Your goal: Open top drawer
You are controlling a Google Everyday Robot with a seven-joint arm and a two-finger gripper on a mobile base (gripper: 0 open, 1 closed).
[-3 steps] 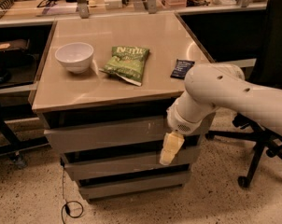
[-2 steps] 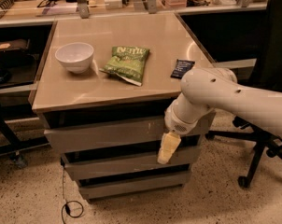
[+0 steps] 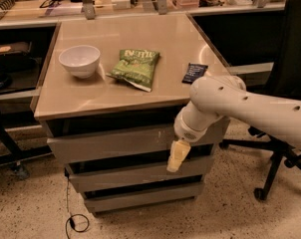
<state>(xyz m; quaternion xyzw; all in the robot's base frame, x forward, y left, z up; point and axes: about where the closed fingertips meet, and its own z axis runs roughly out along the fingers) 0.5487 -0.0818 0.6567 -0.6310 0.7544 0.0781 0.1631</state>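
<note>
Pale yellow tool hangs at lower edge of wide grey scratched top drawer, apart or together cannot tell; handleless front, could slip off.

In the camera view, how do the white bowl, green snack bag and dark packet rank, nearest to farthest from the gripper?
From the gripper, in front of the top drawer:
1. Dark packet, right side.
2. Green snack bag, middle.
3. White bowl, left side.
</note>
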